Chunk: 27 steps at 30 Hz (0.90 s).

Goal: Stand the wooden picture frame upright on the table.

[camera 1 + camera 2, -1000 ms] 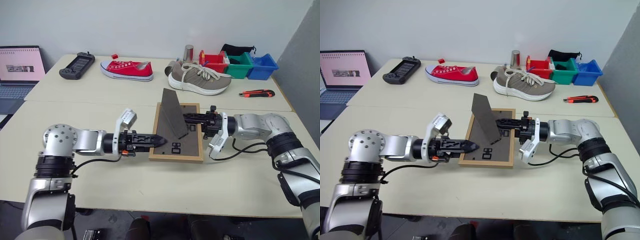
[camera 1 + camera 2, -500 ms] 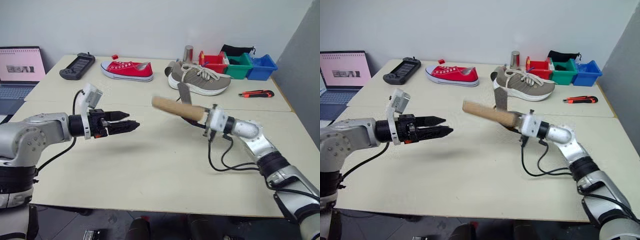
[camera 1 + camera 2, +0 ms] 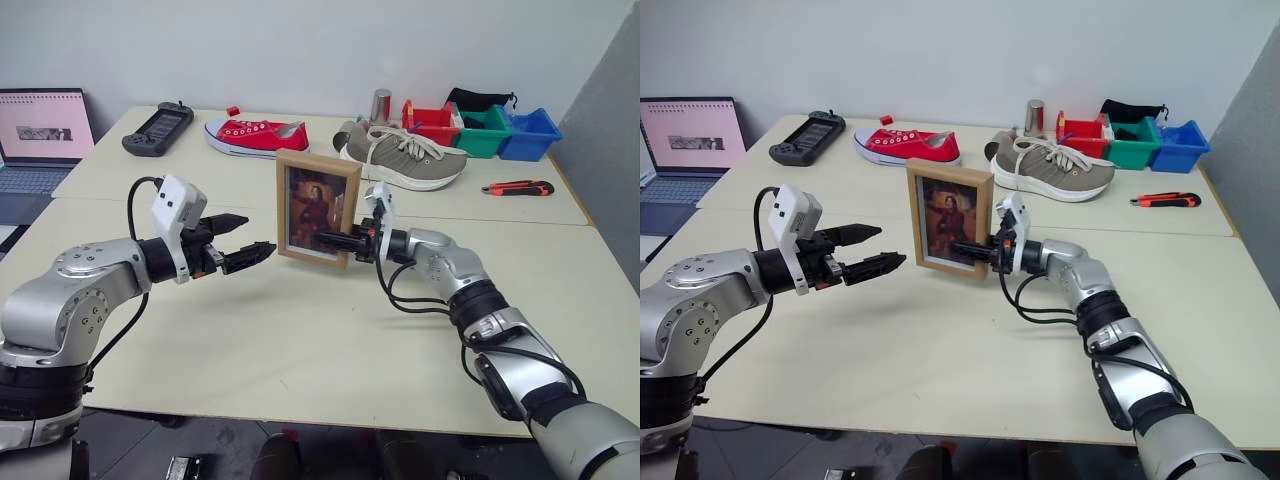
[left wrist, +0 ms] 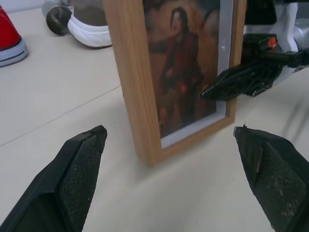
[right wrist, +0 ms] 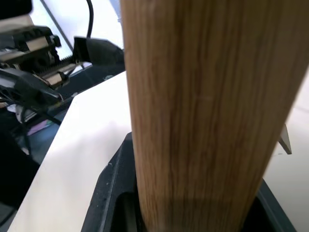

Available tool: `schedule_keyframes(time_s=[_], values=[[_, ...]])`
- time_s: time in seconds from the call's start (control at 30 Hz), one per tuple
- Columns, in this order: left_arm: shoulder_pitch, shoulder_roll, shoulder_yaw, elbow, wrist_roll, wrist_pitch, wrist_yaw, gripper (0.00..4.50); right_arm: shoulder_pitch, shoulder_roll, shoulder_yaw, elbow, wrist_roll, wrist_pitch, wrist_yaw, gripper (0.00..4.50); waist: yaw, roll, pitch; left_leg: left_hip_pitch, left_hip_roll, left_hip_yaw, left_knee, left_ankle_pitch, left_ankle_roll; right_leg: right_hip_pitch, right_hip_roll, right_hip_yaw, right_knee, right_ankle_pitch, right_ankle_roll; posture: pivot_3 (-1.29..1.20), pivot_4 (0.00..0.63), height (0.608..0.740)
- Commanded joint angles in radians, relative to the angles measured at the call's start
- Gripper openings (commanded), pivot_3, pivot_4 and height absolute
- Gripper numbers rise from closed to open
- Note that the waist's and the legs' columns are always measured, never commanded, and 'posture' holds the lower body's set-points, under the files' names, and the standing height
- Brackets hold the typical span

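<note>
The wooden picture frame (image 3: 318,208) is held upright just above the pale table (image 3: 330,340), its brownish portrait facing me. My right gripper (image 3: 330,240) is shut on the frame's right edge, one black finger (image 4: 241,77) lying across the picture's face. In the right wrist view the wooden edge (image 5: 203,96) sits between the fingers. My left gripper (image 3: 260,232) hovers open just left of the frame without touching it. Its two fingertips (image 4: 77,179) spread wide to the left of the frame (image 4: 145,72).
Behind the seam lie a red sneaker (image 3: 255,137), a tan sneaker (image 3: 400,155), a game controller (image 3: 158,128), a metal cylinder (image 3: 380,103), coloured bins (image 3: 480,130) and a box cutter (image 3: 513,187). A laptop (image 3: 35,140) sits far left.
The frame lay face down a second ago. My right gripper lifted and turned it, and it is now held upright. My left gripper drew back to the left, rolled and rose a little.
</note>
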Motion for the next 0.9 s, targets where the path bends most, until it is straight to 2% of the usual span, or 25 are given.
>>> schedule_keyframes(time_s=[0.03,0.33,0.4,0.47,0.77,0.9], values=[[0.022,0.002,0.052,-0.042,0.005,-0.013,0.009,4.5,-0.022,0.021,-0.042,0.047,-0.053,-0.054,0.053,1.29,0.0,0.0,0.0,0.0,0.0,0.0,0.0,0.0,0.0,0.0,0.0,0.0,0.0,0.0,0.0,0.0,0.15,0.74],[0.029,-0.006,0.047,-0.043,0.005,-0.006,0.013,4.5,0.014,0.03,-0.082,0.105,-0.134,-0.072,0.091,1.29,-0.002,0.0,0.0,0.0,0.0,0.0,0.0,0.0,0.0,0.0,0.0,0.0,0.0,0.0,0.0,0.0,0.15,0.74],[0.019,-0.008,0.035,-0.037,0.009,-0.008,0.007,4.5,0.022,0.027,-0.087,0.113,-0.152,-0.077,0.094,1.98,-0.002,0.0,0.0,0.0,0.0,0.0,0.0,0.0,0.0,0.0,0.0,0.0,0.0,0.0,0.0,0.0,0.15,0.74],[0.012,-0.007,0.027,-0.032,0.012,-0.01,-0.002,4.5,0.031,0.025,-0.092,0.111,-0.165,-0.077,0.098,2.3,-0.002,0.0,0.0,0.0,0.0,0.0,0.0,0.0,0.0,0.0,0.0,0.0,0.0,0.0,0.0,0.0,0.15,0.74],[-0.052,-0.013,-0.016,0.023,0.046,-0.025,-0.049,4.5,0.096,-0.024,-0.105,0.008,-0.2,-0.012,0.136,4.42,-0.002,0.0,0.0,0.0,0.0,0.0,0.0,0.0,0.0,0.0,0.0,0.0,0.0,0.0,0.0,0.0,0.15,0.74],[-0.065,-0.011,-0.033,0.04,0.058,-0.022,-0.075,4.5,0.193,-0.144,-0.083,-0.156,-0.218,0.06,0.183,4.47,0.001,0.0,0.0,0.0,0.0,0.0,0.0,0.0,0.0,0.0,0.0,0.0,0.0,0.0,0.0,0.0,0.15,0.74]])
